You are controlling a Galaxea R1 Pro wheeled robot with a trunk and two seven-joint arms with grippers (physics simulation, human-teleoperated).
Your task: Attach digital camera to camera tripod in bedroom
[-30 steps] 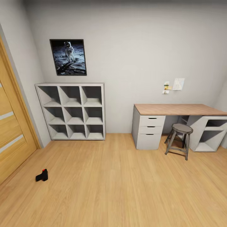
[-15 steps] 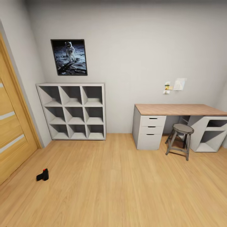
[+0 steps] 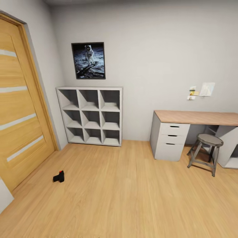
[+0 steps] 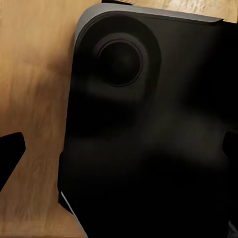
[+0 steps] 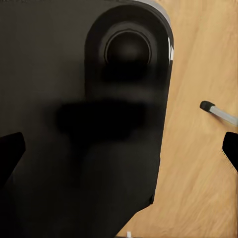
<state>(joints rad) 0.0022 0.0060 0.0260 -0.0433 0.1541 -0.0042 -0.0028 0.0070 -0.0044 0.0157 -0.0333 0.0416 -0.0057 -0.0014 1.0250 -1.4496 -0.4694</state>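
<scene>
The digital camera [image 3: 59, 177], small and black with a red button on top, lies on the light wood floor in the head view, at the left near the wooden door. In the right wrist view a thin silver leg with a black foot [image 5: 214, 110], which looks like part of the camera tripod, rests on the floor. My left gripper [image 4: 119, 153] is open, its dark fingertips [image 4: 10, 154] at the picture's sides, hanging over the robot's black base. My right gripper [image 5: 119, 148] is likewise open over the black base with nothing between its fingers.
A wooden door [image 3: 19, 109] fills the left wall. A grey cube shelf [image 3: 91, 115] stands against the back wall under an astronaut picture [image 3: 88, 60]. At the right are a wood-topped desk [image 3: 198, 117] with drawers and a round stool [image 3: 205, 148].
The head view has swung to the left: door, shelf, desk and stool all sit further right in the picture. The digital camera lies in the same spot on the floor.
</scene>
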